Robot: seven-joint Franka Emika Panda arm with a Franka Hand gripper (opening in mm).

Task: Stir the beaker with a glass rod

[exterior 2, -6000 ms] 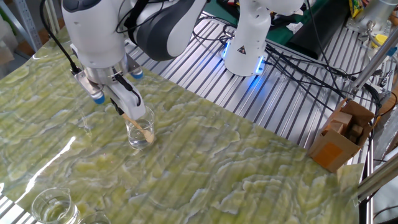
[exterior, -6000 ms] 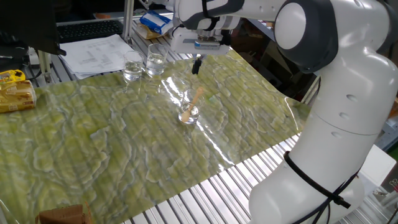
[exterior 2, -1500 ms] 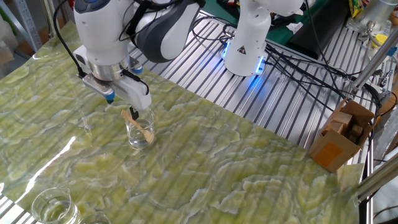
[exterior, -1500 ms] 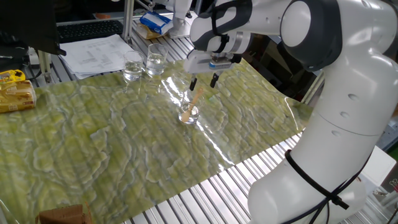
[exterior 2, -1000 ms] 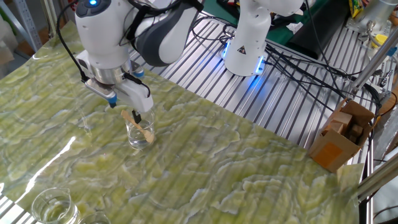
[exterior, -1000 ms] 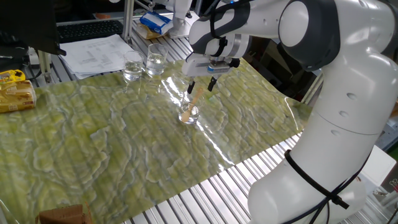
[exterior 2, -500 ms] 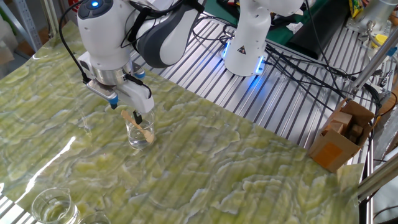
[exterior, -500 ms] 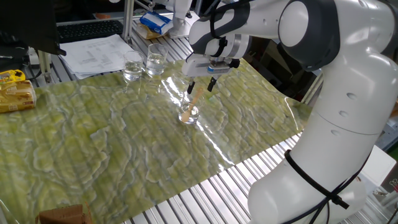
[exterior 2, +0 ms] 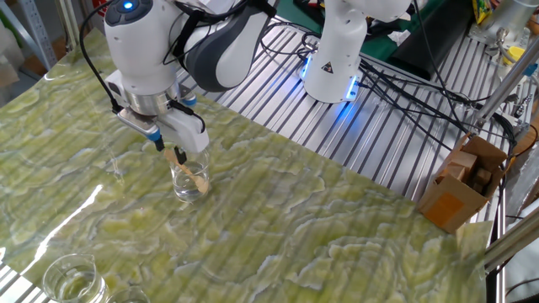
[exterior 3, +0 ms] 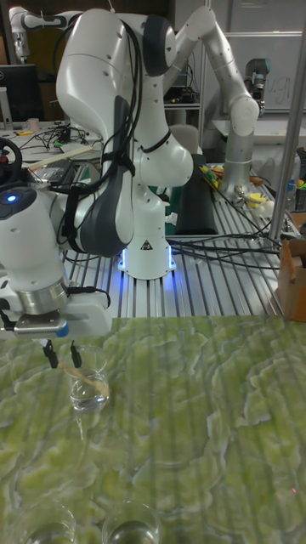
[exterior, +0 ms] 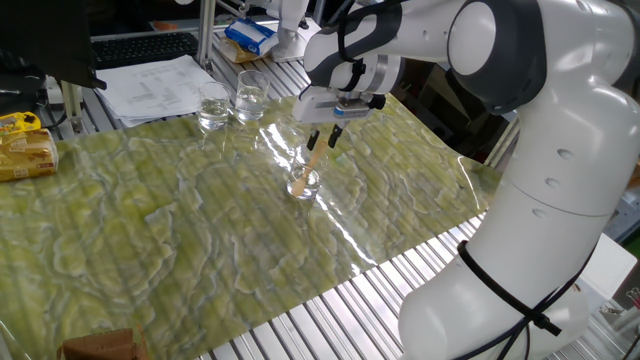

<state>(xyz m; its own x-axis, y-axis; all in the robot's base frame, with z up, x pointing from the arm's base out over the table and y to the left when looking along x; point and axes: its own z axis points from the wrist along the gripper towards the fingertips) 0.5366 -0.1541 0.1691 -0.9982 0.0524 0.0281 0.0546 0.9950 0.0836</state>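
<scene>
The beaker (exterior: pixel 304 181) stands on the green mat of the tabletop (exterior: pixel 150 240), well apart from the two other beakers (exterior: pixel 230 102) at the mat's far edge. The rod (exterior: pixel 313 160) leans in the beaker, lower end at the bottom, upper end out over the rim.

The gripper (exterior: pixel 322 136) hangs right over the rod's top, its fingers wide open, one on each side of the tip. In the tall fixed view the gripper (exterior 3: pixel 63 353) shows a clear gap between its dark fingertips, with the rod (exterior 3: pixel 87 379) just below them; it has hold of nothing so far as I can tell.

The step in hand looks to be taking hold of the rod's upper end. To do it well:

- Come down only far enough to have the tip squarely between the pads, and keep the fingers above the beaker's rim.
- Since the rod is tilted, centre on its tip, not on the beaker's middle.
- Close gently; a hard or off-centre pinch could lever the rod against the thin wall and tip the beaker (exterior 2: pixel 189 178).
- Once held, stir in small slow circles inside the rim, keeping the lower end off the glass as far as possible.
</scene>
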